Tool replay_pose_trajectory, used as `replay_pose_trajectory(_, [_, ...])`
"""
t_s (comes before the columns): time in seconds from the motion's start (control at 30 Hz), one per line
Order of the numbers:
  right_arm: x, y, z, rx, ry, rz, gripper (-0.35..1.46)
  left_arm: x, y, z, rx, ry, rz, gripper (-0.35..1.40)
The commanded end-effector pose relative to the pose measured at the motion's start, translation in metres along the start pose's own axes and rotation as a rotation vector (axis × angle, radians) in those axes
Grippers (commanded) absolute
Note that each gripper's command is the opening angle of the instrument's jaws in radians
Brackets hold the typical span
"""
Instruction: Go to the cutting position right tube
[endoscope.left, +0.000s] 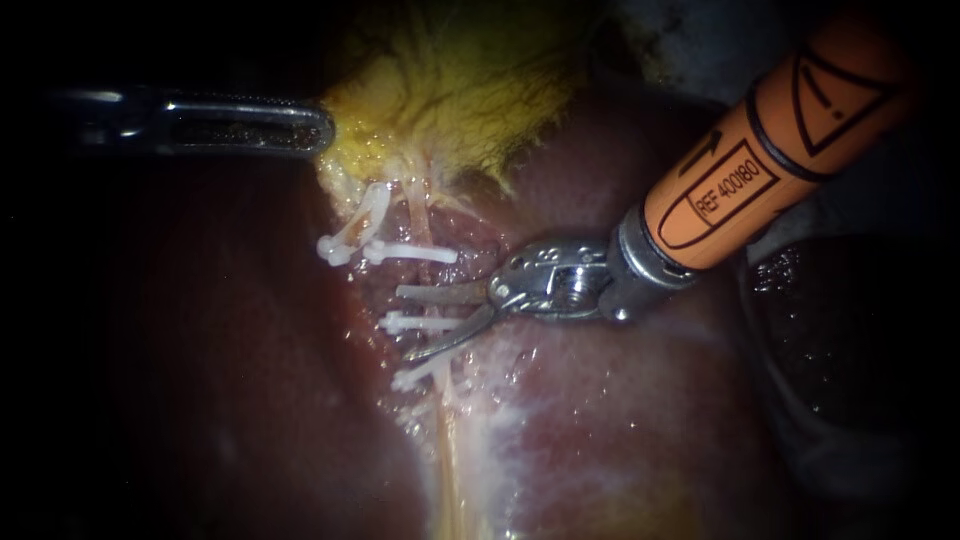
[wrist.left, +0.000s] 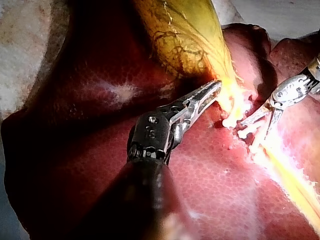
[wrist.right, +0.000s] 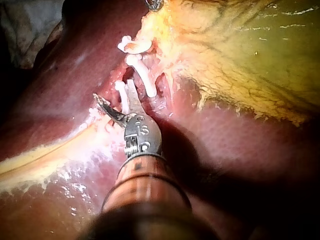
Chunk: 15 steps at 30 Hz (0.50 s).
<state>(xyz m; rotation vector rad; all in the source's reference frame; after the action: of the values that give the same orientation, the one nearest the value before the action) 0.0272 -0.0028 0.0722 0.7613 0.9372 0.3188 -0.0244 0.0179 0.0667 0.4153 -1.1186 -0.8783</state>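
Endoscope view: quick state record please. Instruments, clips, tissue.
left instrument: enters from the left, tip at the gallbladder edge
right instrument: enters from the upper right, jaws open
between its jaws: one white clip, not gripped
other clips: more white ones, most on the gallbladder side of the jaws
liver: red, lies under the clips and both instruments
right tube: cannot tell which one it is
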Motion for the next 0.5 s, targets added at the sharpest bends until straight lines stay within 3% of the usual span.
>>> replay_pose_trajectory(0.03, [0.0001, -0.0001, -0.0003, 0.002, 0.000, -0.001, 1.10, 0.0000, 0.0000, 0.0000, 0.000, 0.000, 0.000, -0.35])
replay_pose_trajectory(0.3, [0.0010, -0.0013, -0.0038, 0.025, 0.006, 0.006, 1.13, -0.0001, 0.0001, -0.0004, -0.001, 0.000, -0.001, -0.35])
replay_pose_trajectory(0.5, [0.0005, -0.0014, -0.0056, 0.038, 0.006, 0.039, 1.13, -0.0007, 0.0002, -0.0009, -0.006, -0.003, -0.004, -0.35])
